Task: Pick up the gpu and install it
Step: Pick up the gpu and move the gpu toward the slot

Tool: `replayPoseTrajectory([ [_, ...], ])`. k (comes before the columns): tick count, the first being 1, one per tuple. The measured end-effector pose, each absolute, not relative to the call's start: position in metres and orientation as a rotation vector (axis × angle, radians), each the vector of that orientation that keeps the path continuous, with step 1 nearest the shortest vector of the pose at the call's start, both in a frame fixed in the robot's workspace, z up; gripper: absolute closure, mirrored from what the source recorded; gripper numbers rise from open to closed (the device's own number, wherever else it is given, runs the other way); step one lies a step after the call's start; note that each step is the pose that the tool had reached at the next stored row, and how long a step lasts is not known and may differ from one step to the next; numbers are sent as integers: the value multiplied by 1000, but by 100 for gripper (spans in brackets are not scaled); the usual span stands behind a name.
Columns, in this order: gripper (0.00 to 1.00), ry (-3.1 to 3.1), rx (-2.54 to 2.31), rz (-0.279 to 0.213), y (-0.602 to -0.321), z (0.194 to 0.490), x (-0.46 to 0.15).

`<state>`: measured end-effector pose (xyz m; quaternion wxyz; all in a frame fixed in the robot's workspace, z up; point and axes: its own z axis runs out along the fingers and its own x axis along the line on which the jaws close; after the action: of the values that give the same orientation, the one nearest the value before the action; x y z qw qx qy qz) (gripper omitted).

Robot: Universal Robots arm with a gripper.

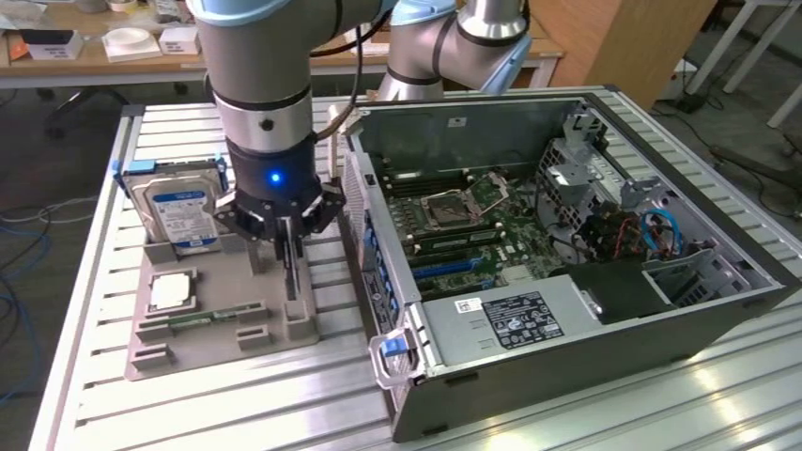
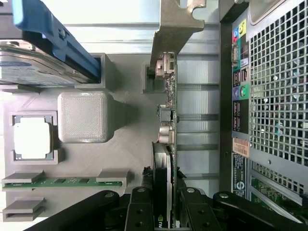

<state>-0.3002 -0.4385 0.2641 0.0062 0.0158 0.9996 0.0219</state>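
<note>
The gpu point(image 1: 292, 277) hangs on edge as a thin dark slab above the grey holder tray point(image 1: 220, 282), just beside the open computer case point(image 1: 564, 235). My gripper point(image 1: 291, 246) hangs straight down over it, its two black fingers pressed against the card's two faces. In the wrist view the gpu point(image 2: 168, 120) runs edge-on away from my gripper point(image 2: 163, 211), with its metal bracket at the far end. One finger point(image 2: 142, 211) lies against each side of the card. The card's lower edge is clear of the tray.
A silver hard drive point(image 1: 176, 211) with a blue label stands at the tray's far end. A CPU point(image 1: 172, 289) and a green RAM stick point(image 1: 201, 318) lie in the tray. The case's motherboard point(image 1: 464, 225) faces up; its perforated rear panel point(image 2: 274, 96) is close beside the card.
</note>
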Motion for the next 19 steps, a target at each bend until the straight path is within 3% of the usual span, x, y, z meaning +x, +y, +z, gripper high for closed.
replayPoseTrajectory([
  [19,73,3128,49,69,-438,310,-300],
])
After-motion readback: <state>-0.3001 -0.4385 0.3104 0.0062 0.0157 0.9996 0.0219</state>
